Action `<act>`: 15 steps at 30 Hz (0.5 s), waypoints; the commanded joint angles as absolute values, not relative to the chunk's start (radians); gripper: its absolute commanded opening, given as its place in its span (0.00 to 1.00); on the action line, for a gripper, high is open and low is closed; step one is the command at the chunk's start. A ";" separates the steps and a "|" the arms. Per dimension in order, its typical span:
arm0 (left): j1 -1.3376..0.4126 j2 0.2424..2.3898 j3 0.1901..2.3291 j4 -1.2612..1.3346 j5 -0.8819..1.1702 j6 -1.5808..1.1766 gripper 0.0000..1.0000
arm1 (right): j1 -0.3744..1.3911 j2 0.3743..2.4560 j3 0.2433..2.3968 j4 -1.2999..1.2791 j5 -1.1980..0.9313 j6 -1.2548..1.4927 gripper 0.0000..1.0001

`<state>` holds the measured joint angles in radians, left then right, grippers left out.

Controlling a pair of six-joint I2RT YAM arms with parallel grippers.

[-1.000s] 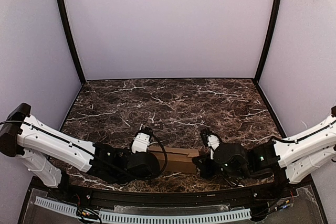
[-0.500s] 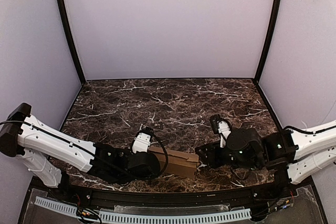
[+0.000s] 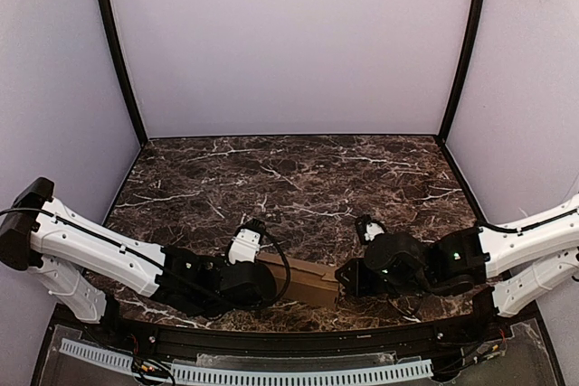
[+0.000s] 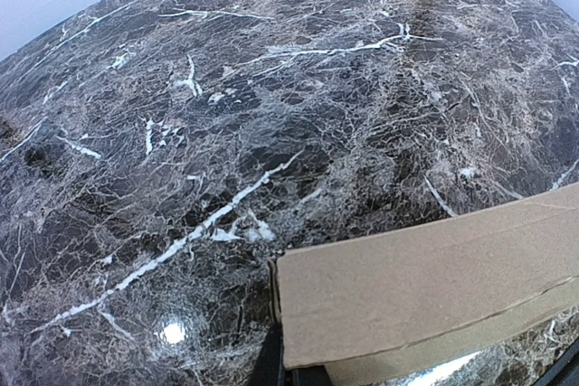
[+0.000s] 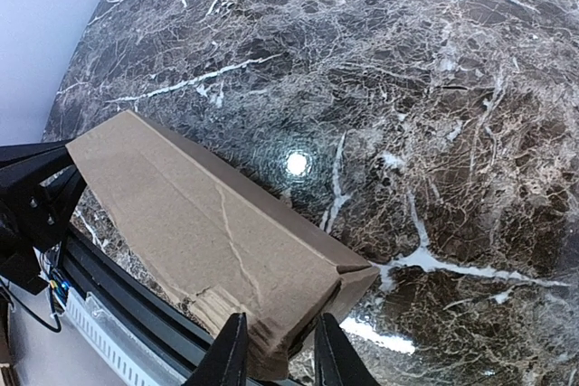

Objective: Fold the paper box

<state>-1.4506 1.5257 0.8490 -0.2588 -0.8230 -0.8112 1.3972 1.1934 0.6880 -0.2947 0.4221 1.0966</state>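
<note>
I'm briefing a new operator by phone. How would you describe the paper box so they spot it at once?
Start at the dark marble table and go to its near edge, between the left gripper and the right gripper. The paper box spans that gap: a slim, plain brown cardboard carton, the only brown thing among black-and-white arm parts.

top: paper box (image 3: 306,279) left end hidden behind left arm (image 3: 213,282) | left wrist: paper box cut off right and bottom | right wrist: right gripper (image 5: 279,354) finger bases cut off below
</note>
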 commanded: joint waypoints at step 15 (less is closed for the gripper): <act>-1.454 1.545 0.838 -0.276 -0.778 -0.793 0.00 | 1.387 1.218 0.664 -0.192 0.347 1.196 0.10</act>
